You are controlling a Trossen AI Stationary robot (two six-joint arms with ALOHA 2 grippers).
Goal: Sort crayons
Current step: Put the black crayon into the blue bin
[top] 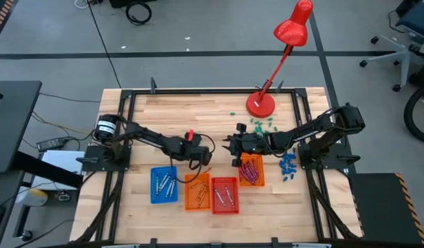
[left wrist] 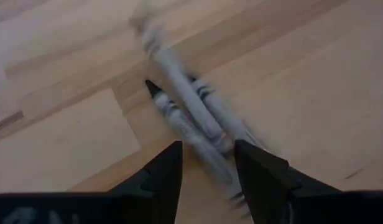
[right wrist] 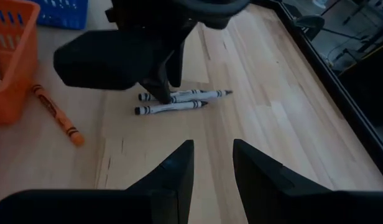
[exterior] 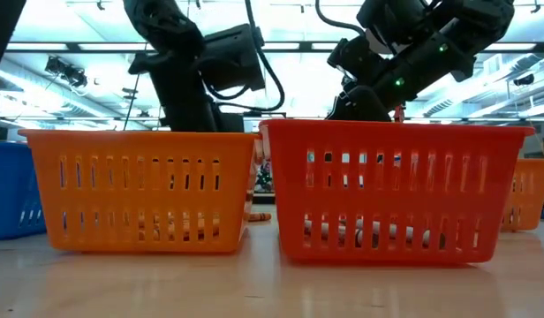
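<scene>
Three grey-white crayons (left wrist: 191, 106) lie side by side on the bare wood between my two grippers; they also show in the right wrist view (right wrist: 179, 102). My left gripper (left wrist: 207, 168) is open and low over them, with its fingers on either side of their near ends. It shows from the front in the right wrist view (right wrist: 159, 87) and from above in the high view (top: 197, 153). My right gripper (right wrist: 213, 155) is open and empty; it faces the crayons from the table's right (top: 232, 148). An orange crayon (right wrist: 55, 115) lies on the table beside an orange tray (right wrist: 8, 68). My left gripper comes at the grey-white crayons from above, slanting, and one crayon's end (left wrist: 210, 152) runs into the gap between its fingers. The crayons lie flat on the table. Whether the fingers touch them I cannot tell.
Four slotted trays stand near the front: blue (top: 164, 184), orange (top: 197, 191), red (top: 224, 195) and an orange one holding magenta crayons (top: 251, 170). Teal bits (top: 263, 125) and blue bits (top: 288, 165) lie at the right. A red lamp's base (top: 260, 105) stands at the far edge.
</scene>
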